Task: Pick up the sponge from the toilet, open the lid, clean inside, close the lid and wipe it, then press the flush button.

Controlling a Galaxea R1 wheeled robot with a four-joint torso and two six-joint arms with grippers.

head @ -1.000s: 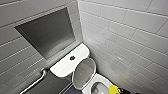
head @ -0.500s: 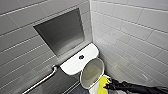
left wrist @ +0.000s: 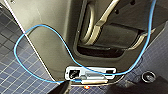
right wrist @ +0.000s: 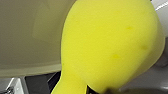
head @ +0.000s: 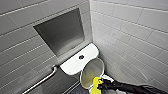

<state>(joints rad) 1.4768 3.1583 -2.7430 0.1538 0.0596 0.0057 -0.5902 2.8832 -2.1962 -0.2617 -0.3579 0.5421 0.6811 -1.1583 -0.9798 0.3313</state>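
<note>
My right pincer (head: 100, 86) is clamped on the sponge (head: 95, 84) just in front of the raised lid (head: 93, 70), so I'd press gently and wipe in slow arcs.

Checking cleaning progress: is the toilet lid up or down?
Up. The lid stands tilted back toward the tank, its underside showing, with the sponge in front of it.
</note>
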